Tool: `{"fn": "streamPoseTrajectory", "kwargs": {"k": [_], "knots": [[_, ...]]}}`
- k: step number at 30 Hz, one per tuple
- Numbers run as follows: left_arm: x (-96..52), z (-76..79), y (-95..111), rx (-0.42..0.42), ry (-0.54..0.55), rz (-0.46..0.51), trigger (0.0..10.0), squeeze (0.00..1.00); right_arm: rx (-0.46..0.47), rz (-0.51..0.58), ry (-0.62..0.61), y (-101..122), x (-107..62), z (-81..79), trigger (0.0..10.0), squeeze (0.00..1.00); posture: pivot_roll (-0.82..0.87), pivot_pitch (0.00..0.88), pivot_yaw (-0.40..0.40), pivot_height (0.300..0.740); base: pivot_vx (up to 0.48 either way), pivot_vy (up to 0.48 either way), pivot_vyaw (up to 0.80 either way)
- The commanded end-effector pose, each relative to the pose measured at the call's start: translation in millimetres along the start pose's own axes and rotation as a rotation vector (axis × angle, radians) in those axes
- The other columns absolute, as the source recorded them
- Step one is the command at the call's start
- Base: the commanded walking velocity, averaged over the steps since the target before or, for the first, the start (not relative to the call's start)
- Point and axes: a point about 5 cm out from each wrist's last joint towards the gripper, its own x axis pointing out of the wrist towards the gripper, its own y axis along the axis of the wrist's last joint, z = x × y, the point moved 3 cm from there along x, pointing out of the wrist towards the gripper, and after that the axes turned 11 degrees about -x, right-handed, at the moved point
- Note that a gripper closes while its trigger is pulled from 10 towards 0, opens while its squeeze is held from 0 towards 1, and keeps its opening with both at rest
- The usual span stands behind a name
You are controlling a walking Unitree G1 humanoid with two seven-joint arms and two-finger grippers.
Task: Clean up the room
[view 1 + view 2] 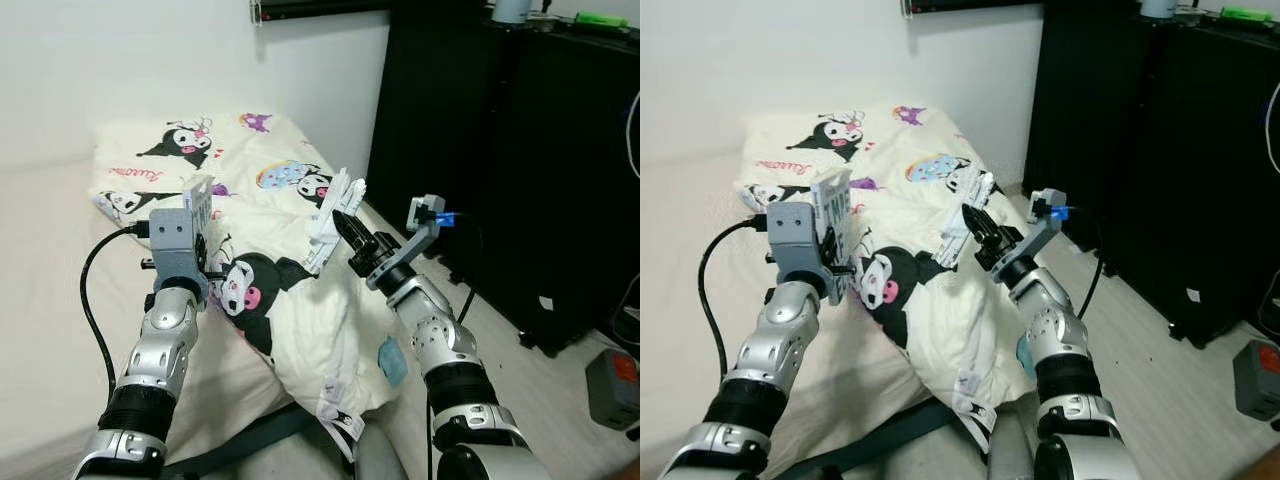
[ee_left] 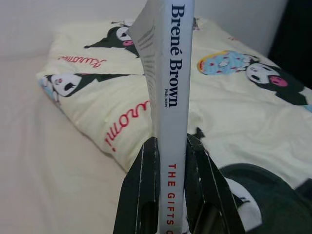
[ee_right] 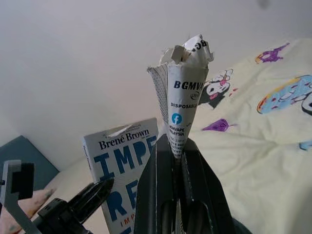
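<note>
Left of centre in the head view, the left gripper (image 2: 170, 195) has its jaws closed on an upright Brené Brown book (image 2: 168, 73). Near centre, the right gripper (image 3: 176, 161) has its jaws clamped on a crumpled white paper wrapper (image 3: 183, 92). Both are held above the cartoon-print blanket (image 1: 300, 300) on the bed (image 1: 50, 330).

A bed (image 1: 40, 300) with a plain cream sheet is carrying a folded cream blanket (image 1: 290, 300) printed with black-and-white cartoon characters. The blanket is lying across the bed from about 11 o'clock down to 5 o'clock, its lower corner hanging over the bed's edge. At 4 o'clock, the pale wood floor (image 1: 560, 400) is bearing a grey box (image 1: 612, 388).
</note>
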Motion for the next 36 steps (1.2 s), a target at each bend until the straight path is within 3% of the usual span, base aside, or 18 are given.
{"fn": "streamPoseTrajectory", "kwargs": {"k": [1, 7, 16, 17, 23, 25, 26, 27, 28, 29, 30, 31, 32, 33, 36], "knots": [[0.3, 2.5, 5, -0.023, -0.014, 0.02, 10.0, 0.0, -0.004, 0.001, -0.001, -1, -0.3, 0.3, 10.0, 0.0, -0.13, 0.0, 0.004, 0.631, -0.465, 0.0, 0.0], [-3.9, 3.8, -4, -0.045, -0.031, -0.012, 10.0, 0.0, 0.006, -0.009, -0.003, -7, -4.4, 0.1, 10.0, 0.0, -0.12, 0.0, 0.001, 0.651, -0.294, 0.0, 0.0], [-8.5, 4.4, -15, 0.016, -0.048, -0.046, 10.0, 0.0, 0.006, -0.039, -0.013, -17, -8.5, 2.3, 10.0, 0.0, -0.12, 0.0, -0.004, 0.686, 0.0, 0.0, 0.0], [-10.2, -2.6, -26, 0.054, -0.031, -0.079, 10.0, 0.0, 0.008, -0.049, -0.023, -20, -11.1, 4.7, 10.0, 0.0, -0.12, 0.0, -0.002, 0.696, 0.0, 0.0, 0.0], [-15.4, -18.5, -47, 0.109, 0.006, -0.14, 10.0, 0.0, 0.006, -0.067, -0.041, -25, -15.4, 8.2, 10.0, 0.0, -0.12, 0.0, -0.001, 0.711, 0.0, 0.0, 0.0], [-25.3, -39.7, -76, 0.153, 0.055, -0.242, 10.0, 0.0, -0.002, -0.109, -0.073, -35, -21.8, 14.6, 10.0, 0.0, -0.12, 0.0, -0.001, 0.721, 0.0, 0.0, 0.0], [-34.9, -56.5, -96, 0.086, 0.119, -0.34, 10.0, 0.0, -0.004, -0.14, -0.099, -42, -27.3, 19.5, 10.0, 0.0, -0.12, 0.0, -0.002, 0.726, 0.0, 0.0, 0.0], [-34.9, -56.5, -96, 0.086, 0.119, -0.34, 10.0, 0.0, -0.004, -0.14, -0.099, -42, -27.3, 19.5, 10.0, 0.0, -0.12, 0.0, -0.002, 0.726, 0.0, 0.0, 0.0], [-48.3, -74.4, -117, -0.017, 0.204, -0.441, 10.0, 0.0, -0.026, -0.191, -0.137, -52, -34.8, 26.3, 10.0, 0.0, -0.12, 0.0, -0.004, 0.731, 0.0, 0.0, 0.0], [-48.3, -74.4, -117, -0.017, 0.204, -0.441, 10.0, 0.0, -0.026, -0.191, -0.137, -52, -34.8, 26.3, 10.0, 0.0, -0.12, 0.0, -0.004, 0.731, 0.0, 0.0, 0.0], [-61.6, -87.5, -133, -0.099, 0.276, -0.513, 10.0, 0.0, -0.052, -0.243, -0.169, -61, -42.5, 32.3, 10.0, 0.0, -0.12, 0.0, -0.004, 0.736, 0.0, 0.0, 0.0], [-61.6, -87.5, -133, -0.099, 0.276, -0.513, 10.0, 0.0, -0.052, -0.243, -0.169, -61, -42.5, 32.3, 10.0, 0.0, -0.12, 0.0, -0.004, 0.736, 0.0, 0.0, 0.0], [-75.1, -98.9, -147, -0.129, 0.333, -0.573, 10.0, 0.0, -0.076, -0.298, -0.201, -71, -51.4, 38.3, 10.0, 0.0, -0.13, 0.0, -0.005, 0.74, 0.0, 0.0, 0.0], [-75.1, -98.9, -147, -0.129, 0.333, -0.573, 10.0, 0.0, -0.076, -0.298, -0.201, -71, -51.4, 38.3, 10.0, 0.0, -0.13, 0.0, -0.005, 0.74, 0.0, 0.0, 0.0], [-119.1, -126.1, -178, -0.006, 0.395, -0.715, 10.0, 0.0, -0.121, -0.458, -0.346, -102, -98.8, 63.1, 10.0, 0.0, -0.12, 0.0, -0.012, 0.74, 0.0, 0.0, 0.0]]}}
